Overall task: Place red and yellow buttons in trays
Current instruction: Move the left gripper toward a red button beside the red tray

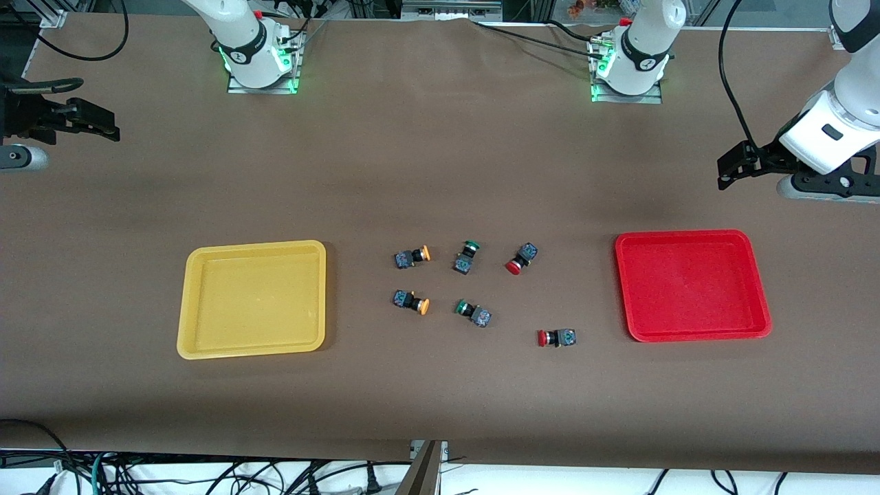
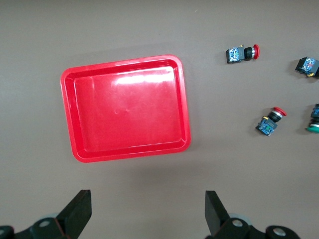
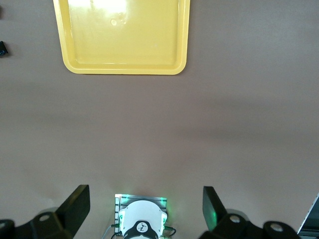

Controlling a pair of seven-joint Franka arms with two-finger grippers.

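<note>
Two trays sit on the surface (image 1: 440, 172), well apart: one tray (image 1: 251, 298) toward the right arm's end, the other tray (image 1: 691, 284) toward the left arm's end. Between them lie six push-button switches (image 1: 474, 289), in two loose rows, none in a tray.

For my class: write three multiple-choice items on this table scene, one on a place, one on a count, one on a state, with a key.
1. Where do the six buttons lie?
A in the red tray
B on the table between the trays
C in the yellow tray

2. How many buttons have green caps?
A one
B two
C four

3. How do the left gripper's jaws stand?
A open, holding nothing
B shut on a button
C shut on a tray

Key: B, both the red tray and yellow tray hold nothing; B, green buttons; A, left gripper is spread wide.
</note>
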